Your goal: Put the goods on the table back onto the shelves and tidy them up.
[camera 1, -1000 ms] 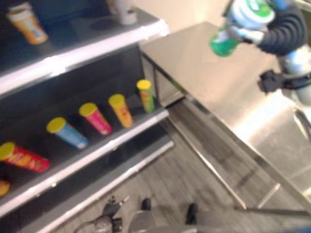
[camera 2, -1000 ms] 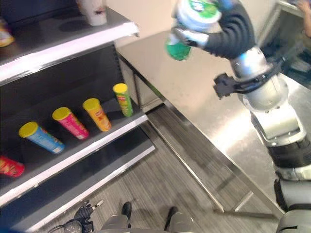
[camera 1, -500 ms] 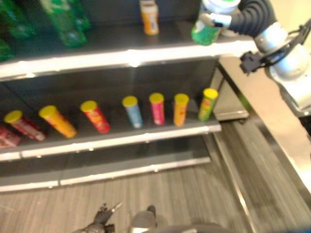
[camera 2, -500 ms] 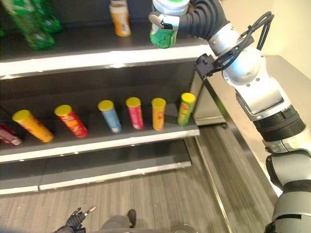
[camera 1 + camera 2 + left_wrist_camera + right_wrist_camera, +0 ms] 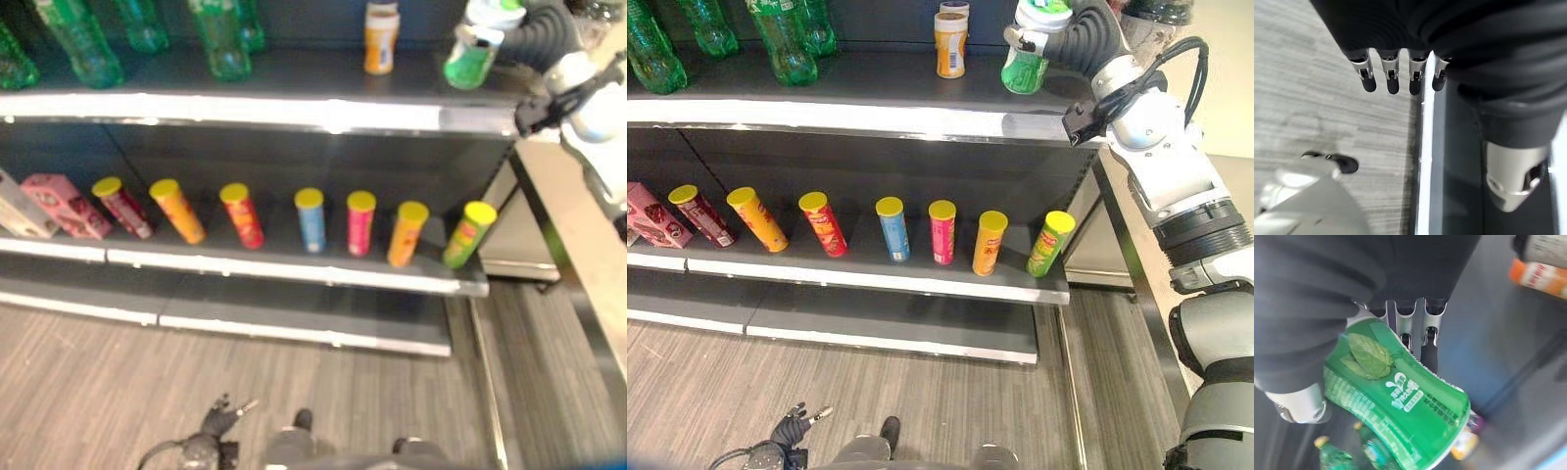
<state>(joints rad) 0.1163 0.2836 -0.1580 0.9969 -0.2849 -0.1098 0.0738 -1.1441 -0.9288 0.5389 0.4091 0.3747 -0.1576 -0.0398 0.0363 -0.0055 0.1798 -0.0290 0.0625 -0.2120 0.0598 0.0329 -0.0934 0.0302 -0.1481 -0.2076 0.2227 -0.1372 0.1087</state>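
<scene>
One green plastic tub with a white lid (image 5: 1027, 61) is the item in play, and it sits in the right hand (image 5: 1070, 34), whose silver fingers (image 5: 1429, 340) curl round its side while the thumb closes on the opposite wall. The right wrist view shows the tub's label with a leaf print and a smooth, glossy skin. The tub hangs tilted just above the right end of the dark upper shelf board (image 5: 872, 83), near a small orange bottle (image 5: 950, 39) standing further in.

Judging by its look, the tub is rigid, fairly light and squat, with slick walls that could slide in a loose grasp; the wrap round the body below the lid seems the sound place to hold it, since a pull on the lid alone might pop it off. It would likely survive a short drop, though it could roll off the shelf edge if set down on its side, so an upright landing clear of the lip seems wise.

Green clear plastic bottles (image 5: 784, 39) line the upper shelf at the other end, and yellow-capped crisp tubes (image 5: 941, 231) lean in a row on the lower shelf (image 5: 872, 279). In its own wrist view the left hand (image 5: 1396, 78) hangs idle over the grey floor, fingers relaxed and empty
</scene>
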